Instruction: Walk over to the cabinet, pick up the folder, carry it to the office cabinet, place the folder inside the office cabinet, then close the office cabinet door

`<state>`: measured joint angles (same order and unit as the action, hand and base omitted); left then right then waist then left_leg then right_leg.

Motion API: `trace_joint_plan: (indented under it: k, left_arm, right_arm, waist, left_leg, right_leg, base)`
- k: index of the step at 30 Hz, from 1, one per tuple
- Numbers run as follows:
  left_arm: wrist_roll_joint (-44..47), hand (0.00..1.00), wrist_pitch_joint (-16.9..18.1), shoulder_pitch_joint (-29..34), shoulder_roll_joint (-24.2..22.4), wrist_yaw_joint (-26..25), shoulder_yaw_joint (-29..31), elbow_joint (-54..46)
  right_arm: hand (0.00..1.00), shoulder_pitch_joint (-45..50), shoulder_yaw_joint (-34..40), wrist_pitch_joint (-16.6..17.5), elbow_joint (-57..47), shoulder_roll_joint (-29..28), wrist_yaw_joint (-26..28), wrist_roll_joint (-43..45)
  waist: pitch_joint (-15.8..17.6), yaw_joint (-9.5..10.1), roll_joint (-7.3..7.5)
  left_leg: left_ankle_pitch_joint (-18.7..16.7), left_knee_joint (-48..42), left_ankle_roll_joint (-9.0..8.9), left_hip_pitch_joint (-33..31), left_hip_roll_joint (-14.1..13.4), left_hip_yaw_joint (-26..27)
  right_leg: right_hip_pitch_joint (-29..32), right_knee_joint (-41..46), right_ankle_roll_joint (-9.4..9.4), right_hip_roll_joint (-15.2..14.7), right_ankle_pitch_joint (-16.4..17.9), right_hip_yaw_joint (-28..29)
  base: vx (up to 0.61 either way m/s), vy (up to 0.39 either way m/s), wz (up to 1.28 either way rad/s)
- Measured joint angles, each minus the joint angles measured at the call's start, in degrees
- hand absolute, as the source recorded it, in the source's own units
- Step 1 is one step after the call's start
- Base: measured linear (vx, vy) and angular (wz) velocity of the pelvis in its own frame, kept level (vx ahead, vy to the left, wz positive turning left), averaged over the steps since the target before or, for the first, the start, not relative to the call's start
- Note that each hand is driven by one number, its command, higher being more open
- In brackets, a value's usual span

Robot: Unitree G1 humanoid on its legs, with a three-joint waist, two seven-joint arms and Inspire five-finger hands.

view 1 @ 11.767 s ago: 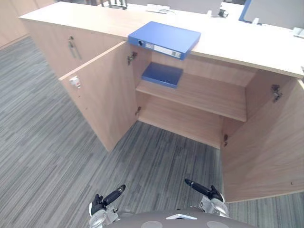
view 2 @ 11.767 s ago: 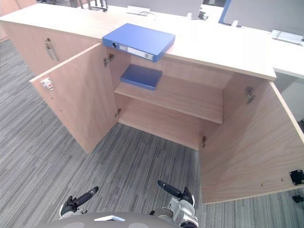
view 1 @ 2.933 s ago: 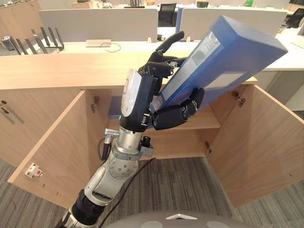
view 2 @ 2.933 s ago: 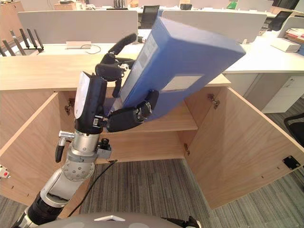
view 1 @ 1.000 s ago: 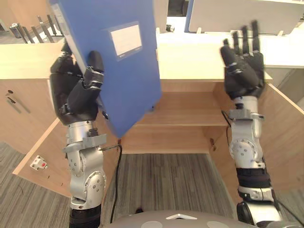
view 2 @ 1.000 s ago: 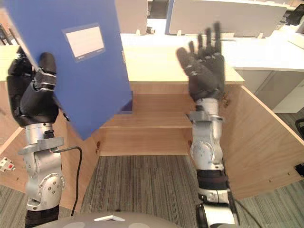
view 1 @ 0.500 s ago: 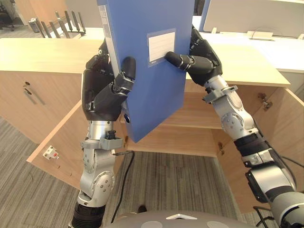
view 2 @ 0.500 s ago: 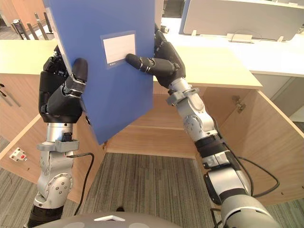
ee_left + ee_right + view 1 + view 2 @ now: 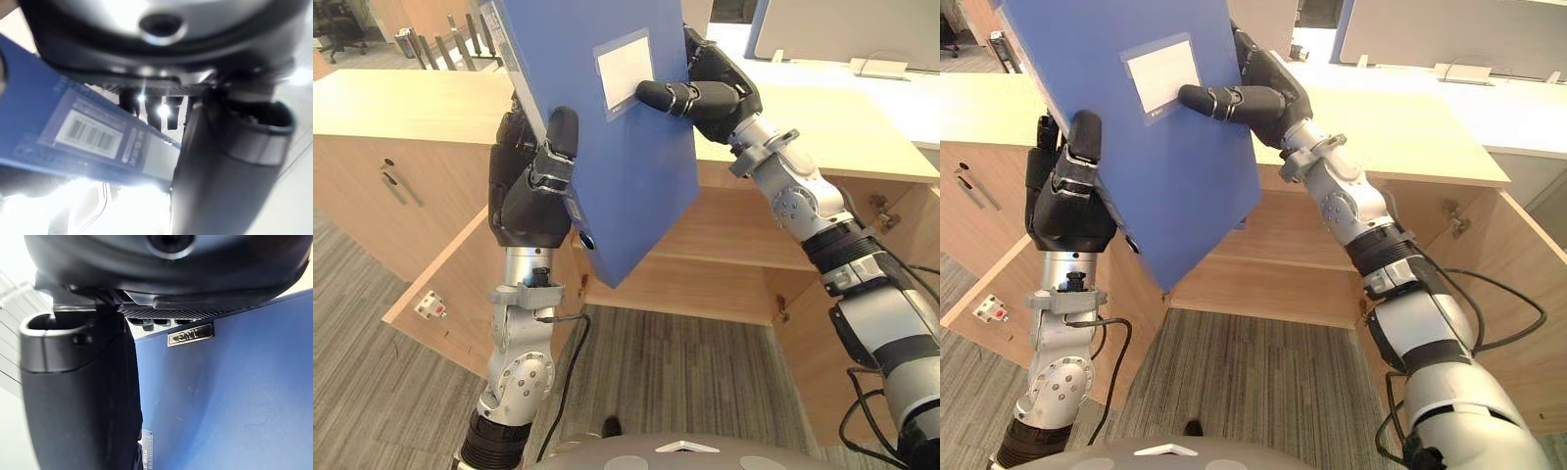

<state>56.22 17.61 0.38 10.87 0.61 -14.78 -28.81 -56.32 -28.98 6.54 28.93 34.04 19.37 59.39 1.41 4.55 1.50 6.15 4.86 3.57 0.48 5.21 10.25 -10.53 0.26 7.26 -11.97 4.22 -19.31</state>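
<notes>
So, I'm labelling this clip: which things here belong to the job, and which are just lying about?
Job: large blue box folder, gripped by the left hand and right hand; open light-wood office cabinet.
Lying about: grey desk partition; flat white object on the desktop; metal handle on the neighbouring closed door.

folder (image 9: pixel 626 166): smooth matt plastic (white paper label (image 9: pixel 625 67)) | cabinet (image 9: pixel 411 108): light matt wood

**Eye views:** head-mounted stereo pair looking down, sharing the blue rectangular folder (image 9: pixel 626 166), dark left hand (image 9: pixel 524 196), dark right hand (image 9: pixel 710 93) and open light-wood cabinet (image 9: pixel 734 230). **Wrist views:** each looks along its own hand, very close against the folder.
</notes>
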Motion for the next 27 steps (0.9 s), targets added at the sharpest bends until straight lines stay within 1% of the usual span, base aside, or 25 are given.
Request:
trace_joint_plan:
  k: [4,7,9,12,13,14,15,16,17,18,19,20,21,22,23,24,25,26,27]
  left_arm:
    - [5.3,0.00,0.1,-0.2,2.6,1.3,-1.3,2.1]
    - [9.3,0.00,1.1,-1.6,6.3,2.7,-3.5,5.8]
    - [11.5,0.00,1.1,-3.4,8.9,3.3,-5.1,8.2]
    - [14.4,0.00,1.1,-4.4,11.7,3.5,-8.3,11.0]
    - [15.8,0.00,1.1,-5.5,13.9,3.9,-10.2,12.2]
    - [15.8,0.00,1.0,-6.4,16.8,5.2,-11.7,13.3]
    - [15.8,0.00,0.9,-7.0,18.6,5.9,-12.5,13.7]
    - [15.8,0.00,0.4,-7.8,21.7,7.1,-13.7,13.9]
    - [15.5,0.00,-1.0,-9.1,26.0,9.1,-15.0,14.1]
    - [15.0,0.00,-2.9,-10.5,30.3,11.4,-16.2,14.1]
    - [14.5,0.00,-4.1,-11.1,32.1,12.4,-16.5,14.1]
    - [12.6,0.00,-6.2,-12.0,34.7,14.5,-16.9,14.1]
    - [10.6,0.00,-8.5,-12.4,35.9,15.8,-17.1,14.0]
    - [10.1,0.00,-9.2,-12.3,36.1,16.2,-17.2,13.9]
    - [8.5,0.00,-10.2,-12.1,36.2,16.7,-17.2,13.5]
    - [7.5,0.00,-11.4,-11.0,36.8,17.2,-15.4,12.0]
    - [6.9,0.00,-11.6,-9.8,37.0,17.6,-14.2,11.1]
    - [6.2,0.00,-11.6,-6.8,36.8,18.2,-11.5,8.9]
    - [6.0,0.00,-11.5,-5.3,36.5,18.4,-10.4,8.0]
  right_arm:
    - [1.00,-2.1,-4.5,-1.3,3.6,1.5,2.2,2.1]
    - [1.00,-2.4,-8.3,-3.1,6.4,2.3,3.4,3.0]
    - [1.00,-2.4,-11.2,-4.5,8.0,2.8,3.1,4.4]
    - [1.00,-2.4,-19.1,-7.3,6.6,8.1,3.4,8.1]
    - [1.00,-2.3,-22.3,-8.9,5.2,11.1,3.4,9.2]
    - [0.00,-1.6,-24.9,-10.2,2.7,14.5,3.4,9.4]
    - [0.00,-0.9,-25.9,-10.8,0.8,16.5,3.4,9.7]
    - [0.00,0.4,-27.5,-11.5,-2.0,19.5,3.3,9.7]
    - [0.00,2.4,-29.8,-12.5,-6.4,23.9,3.2,9.5]
    - [0.00,4.6,-31.7,-14.1,-10.2,27.0,3.2,8.5]
    - [0.00,6.0,-32.5,-14.8,-12.2,27.8,3.0,7.8]
    - [0.00,9.8,-32.6,-16.5,-14.7,27.9,2.9,5.7]
    - [0.00,13.7,-32.5,-17.9,-16.9,27.8,2.7,3.5]
    - [0.00,15.6,-32.2,-18.5,-18.1,27.7,2.7,2.6]
    - [0.00,20.4,-30.8,-19.6,-21.2,26.4,2.7,1.1]
    - [0.00,25.9,-27.1,-20.7,-23.3,24.1,2.5,0.9]
    - [0.00,29.1,-24.3,-20.7,-23.8,22.8,2.2,0.2]
    - [0.00,34.1,-18.7,-20.7,-24.8,20.9,1.8,-0.7]
    - [0.00,35.7,-16.9,-20.7,-25.6,20.3,1.9,-1.3]
  waist:
    - [0.1,0.06,-0.26]
    - [0.1,0.26,-0.25]
    - [0.1,0.54,-0.25]
    - [0.1,1.28,-0.29]
    - [0.1,1.51,-0.28]
    - [0.1,1.57,-0.28]
    - [0.1,1.61,-0.27]
    - [0.1,1.57,-0.28]
    - [0.1,1.65,-0.26]
    - [0.0,1.71,-0.16]
    - [-0.1,1.65,-0.04]
    - [-0.3,1.55,0.33]
    - [-0.3,1.56,0.39]
    - [-0.3,1.58,0.35]
    - [-0.3,1.62,0.38]
    - [-0.2,1.51,0.43]
    - [-0.2,1.42,0.37]
    - [-0.3,1.33,0.00]
    - [-0.3,1.28,-0.16]
  left_leg:
    - [0.1,0.0,-0.05,0.0,0.0,0.0]
    - [-0.3,0.0,-0.69,-0.2,-0.3,0.1]
    - [-0.2,0.0,-0.53,-0.2,-0.4,0.2]
    - [0.1,0.0,-0.44,-0.2,-0.4,0.4]
    - [0.1,0.0,-0.44,-0.3,-0.4,0.3]
    - [0.1,0.0,-0.45,-0.3,-0.4,0.1]
    - [0.1,0.0,-0.47,-0.4,-0.4,-0.1]
    - [0.0,0.0,-0.52,-0.4,-0.4,-0.4]
    - [0.0,0.0,-0.65,-0.3,-0.5,-0.6]
    - [-0.1,0.0,-0.80,-0.3,-0.8,-0.6]
    - [-0.2,0.0,-0.88,-0.2,-0.9,-0.6]
    - [-0.4,0.0,-1.10,-0.1,-1.0,-0.4]
    - [-0.7,0.0,-1.64,-0.1,-1.1,-0.1]
    - [-0.8,0.0,-1.79,-0.1,-1.1,0.1]
    - [-0.9,0.0,-1.98,-0.1,-1.3,0.5]
    - [-1.0,0.0,-2.11,-0.2,-1.5,0.7]
    - [-1.1,0.0,-2.16,-0.2,-1.5,0.8]
    - [-1.1,0.0,-2.27,-0.2,-1.5,0.8]
    - [-1.2,0.0,-2.35,-0.2,-1.5,0.8]
  right_leg:
    - [0.1,0.2,-0.02,0.0,0.0,0.0]
    - [0.1,-0.6,0.17,0.2,-0.1,0.2]
    - [0.2,-0.4,0.16,0.4,-0.3,0.4]
    - [0.3,-0.5,0.03,0.4,-0.4,0.7]
    - [0.3,-0.5,-0.03,0.4,-0.4,0.7]
    - [0.3,-0.5,-0.10,0.4,-0.5,0.7]
    - [0.2,-0.5,-0.20,0.5,-0.6,0.7]
    - [0.1,-0.5,-0.44,0.6,-0.7,0.8]
    - [0.0,-0.5,-0.78,0.7,-0.9,1.0]
    - [0.1,-0.4,-1.10,1.0,-1.1,1.3]
    - [0.1,-0.3,-1.15,1.0,-1.1,1.7]
    - [0.3,-0.2,-1.21,1.1,-1.1,2.6]
    - [0.5,0.1,-1.33,1.1,-1.0,2.8]
    - [0.7,0.2,-1.43,1.0,-1.0,3.0]
    - [1.3,0.8,-1.90,1.1,-0.7,3.7]
    - [1.8,1.3,-2.59,1.1,-0.2,4.2]
    - [2.1,1.8,-3.12,1.1,0.1,4.3]
    - [2.6,2.7,-3.81,1.1,0.6,4.6]
    - [2.7,2.9,-4.00,1.1,0.7,4.9]
  base:
    - [-0.03,-0.009,0.00]
    - [0.00,0.000,0.00]
    - [0.00,-0.003,-0.03]
    - [0.00,0.000,-0.04]
    - [0.01,-0.013,0.06]
    - [0.01,-0.017,0.08]
    - [0.01,-0.016,0.10]
    - [0.01,-0.015,0.10]
    - [0.00,-0.020,0.08]
    - [0.00,0.000,0.00]
    - [0.00,-0.028,-0.07]
    - [0.00,-0.026,-0.12]
    - [-0.01,-0.021,-0.14]
    - [-0.02,-0.021,-0.19]
    - [-0.02,-0.023,-0.21]
    - [-0.02,-0.024,-0.20]
    - [-0.01,-0.022,-0.12]
    - [-0.01,-0.014,-0.05]
    - [0.00,-0.010,-0.06]
